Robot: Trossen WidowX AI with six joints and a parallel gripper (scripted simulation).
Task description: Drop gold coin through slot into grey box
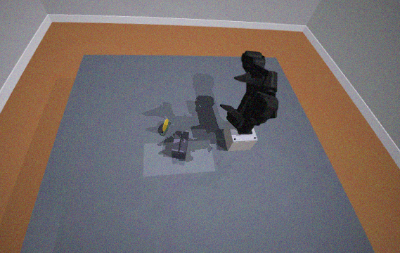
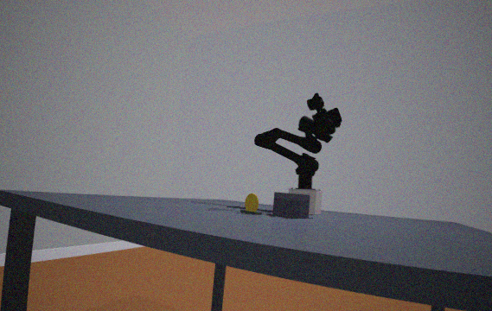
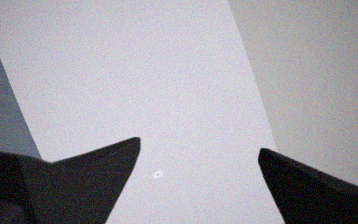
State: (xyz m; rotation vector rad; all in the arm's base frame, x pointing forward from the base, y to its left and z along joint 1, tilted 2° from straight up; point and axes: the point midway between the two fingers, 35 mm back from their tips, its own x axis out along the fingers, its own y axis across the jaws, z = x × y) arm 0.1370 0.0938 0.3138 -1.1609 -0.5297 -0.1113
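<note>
The gold coin stands on its edge in the dark-green holder left of the arm's base; it also shows in the exterior view. The grey box sits just in front of the coin, and the slot in its lid is too small to make out; the exterior view shows the box beside the base. My arm is folded up high over its base, and my gripper points upward, far above the coin and the box. In the wrist view my fingers stand wide open with nothing between them; only walls show.
The arm's white base block stands right of the box. A paler square patch lies on the blue-grey table top under the box. The table stands on an orange floor ringed by grey walls.
</note>
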